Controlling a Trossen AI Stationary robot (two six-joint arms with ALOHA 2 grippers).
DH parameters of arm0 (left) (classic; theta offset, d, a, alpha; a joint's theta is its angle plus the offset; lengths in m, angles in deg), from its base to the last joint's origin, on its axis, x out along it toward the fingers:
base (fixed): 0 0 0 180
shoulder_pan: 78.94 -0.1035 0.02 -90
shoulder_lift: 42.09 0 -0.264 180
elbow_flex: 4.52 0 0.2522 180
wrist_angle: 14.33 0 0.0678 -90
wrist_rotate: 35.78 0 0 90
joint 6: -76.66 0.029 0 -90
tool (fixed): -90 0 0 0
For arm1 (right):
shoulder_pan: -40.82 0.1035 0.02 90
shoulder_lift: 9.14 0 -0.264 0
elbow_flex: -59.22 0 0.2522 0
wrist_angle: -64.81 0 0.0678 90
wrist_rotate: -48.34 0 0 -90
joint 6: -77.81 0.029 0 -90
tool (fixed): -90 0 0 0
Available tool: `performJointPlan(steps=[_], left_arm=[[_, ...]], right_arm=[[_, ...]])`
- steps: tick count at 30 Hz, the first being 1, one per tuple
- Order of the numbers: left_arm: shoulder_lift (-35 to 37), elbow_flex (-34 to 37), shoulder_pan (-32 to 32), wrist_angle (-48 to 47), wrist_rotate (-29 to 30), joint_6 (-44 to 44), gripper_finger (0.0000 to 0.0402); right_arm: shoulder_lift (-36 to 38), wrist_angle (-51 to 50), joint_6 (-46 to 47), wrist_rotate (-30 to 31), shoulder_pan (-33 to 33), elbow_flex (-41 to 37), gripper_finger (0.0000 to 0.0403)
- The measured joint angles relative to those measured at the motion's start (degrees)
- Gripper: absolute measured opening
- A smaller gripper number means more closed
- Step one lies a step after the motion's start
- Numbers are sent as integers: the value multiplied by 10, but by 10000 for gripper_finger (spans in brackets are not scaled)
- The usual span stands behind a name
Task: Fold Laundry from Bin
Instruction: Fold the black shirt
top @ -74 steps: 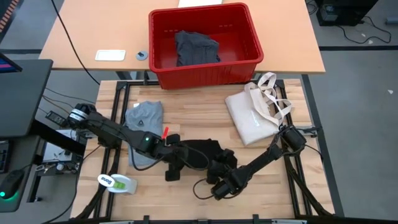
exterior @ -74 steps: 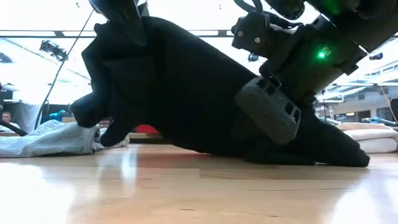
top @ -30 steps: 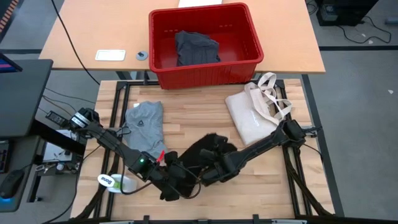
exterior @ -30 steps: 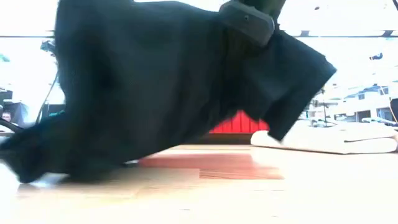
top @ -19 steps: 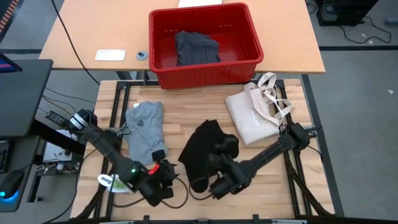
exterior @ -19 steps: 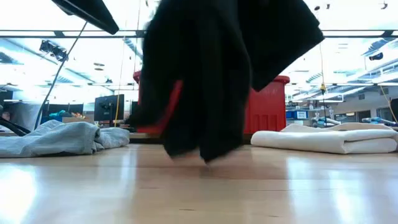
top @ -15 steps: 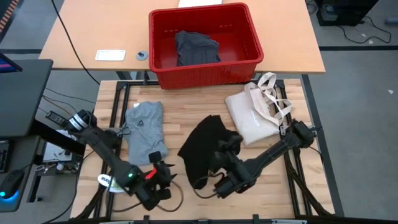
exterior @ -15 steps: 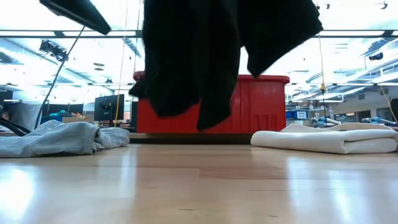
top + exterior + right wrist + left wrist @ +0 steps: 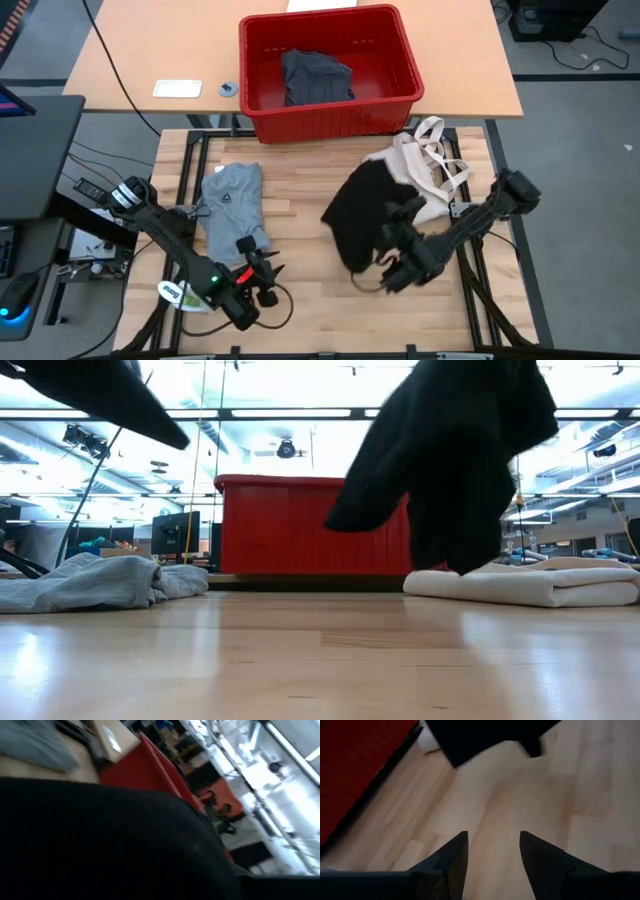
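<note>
Left gripper (image 9: pixel 262 281): fingers spread, holding nothing, well above bare table (image 9: pixel 300 215) near the front edge. Light grey T-shirt (image 9: pixel 232 205): flat on the table, left of centre. Red bin (image 9: pixel 325 70): behind the table, 1 dark garment (image 9: pixel 315 76) inside. Right gripper (image 9: pixel 398 262): pinching the black garment (image 9: pixel 365 212), which hangs clear of the table before the cream tote bag (image 9: pixel 425 165).

so I count three bits of laundry: one black garment (image 9: pixel 362 215), one grey T-shirt (image 9: pixel 232 205), one dark piece (image 9: pixel 315 76) in the bin. One red bin (image 9: pixel 330 112), one tote bag (image 9: pixel 425 170), two arms.
</note>
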Motion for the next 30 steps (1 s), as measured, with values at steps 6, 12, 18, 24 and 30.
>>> performJointPlan(steps=[6, 12, 18, 24, 30], left_arm=[[0, 0, -30, 63, -1, 91, 181], [1, 0, -49, 120, -1, 171, 181], [1, 0, -54, 132, -1, 175, 181], [2, 0, -47, 170, 5, 204, 181], [5, -20, -35, 169, 4, 221, 181]], right_arm=[[95, 0, -81, 67, -39, -107, 49], [102, 81, -252, 65, -85, -128, 49], [24, 294, -471, 3, -88, -128, 50], [-47, 516, -632, -103, -86, -128, 51], [-51, 754, -751, -163, -79, -128, 51]])
